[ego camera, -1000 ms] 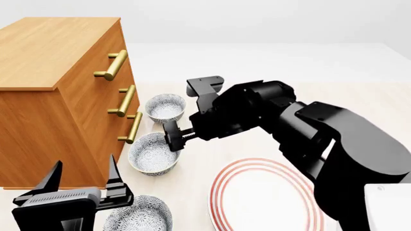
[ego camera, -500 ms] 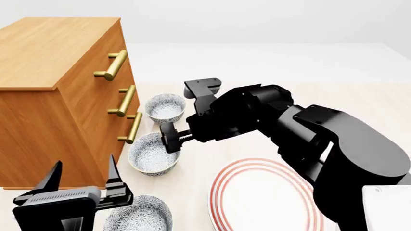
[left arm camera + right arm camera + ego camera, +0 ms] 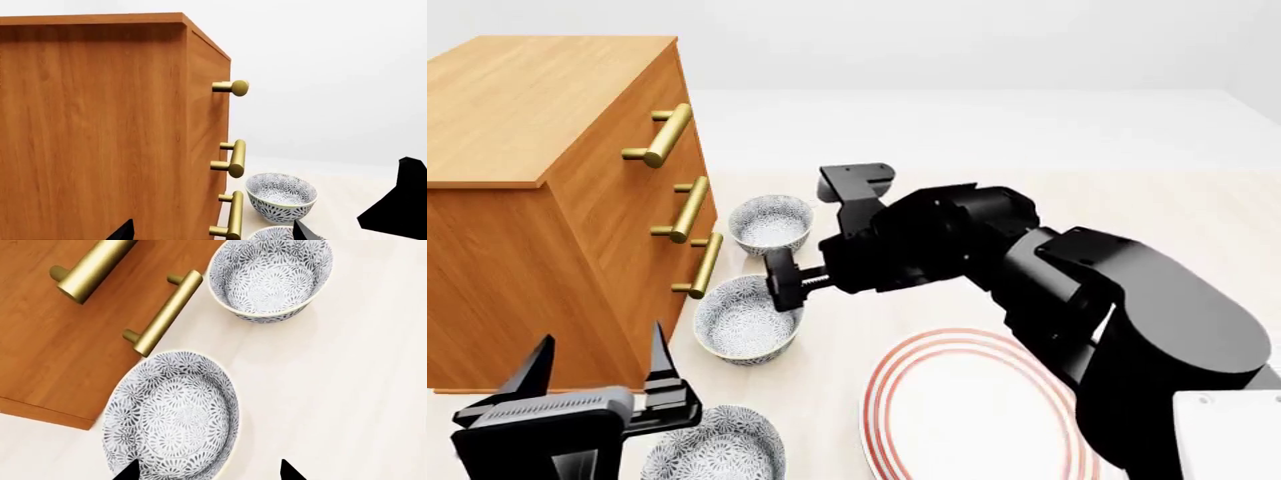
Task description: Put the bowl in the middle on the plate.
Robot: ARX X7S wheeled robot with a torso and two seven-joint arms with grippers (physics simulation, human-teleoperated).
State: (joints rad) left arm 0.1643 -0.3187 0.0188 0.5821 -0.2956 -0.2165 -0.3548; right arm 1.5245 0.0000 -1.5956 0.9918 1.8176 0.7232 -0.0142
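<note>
I held the right gripper (image 3: 207, 471), fingers spread and empty, over the near-right rim of the middle speckled blue-grey ceramic bowl (image 3: 746, 320), left of the red-ringed white plate (image 3: 974, 410); next, I judged, descend and close on that rim.

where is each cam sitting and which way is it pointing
Head view: on the head, looking forward and down at the dresser, three bowls, the plate; both arms show, the right pincer at the middle bowl.
Left wrist view: low by the left pincer, facing the dresser's side and the far bowl; fingertips only.
Right wrist view: above the middle bowl, looking down; fingertips straddle its rim.
Shared: the far bowl and brass handles appear in all.
</note>
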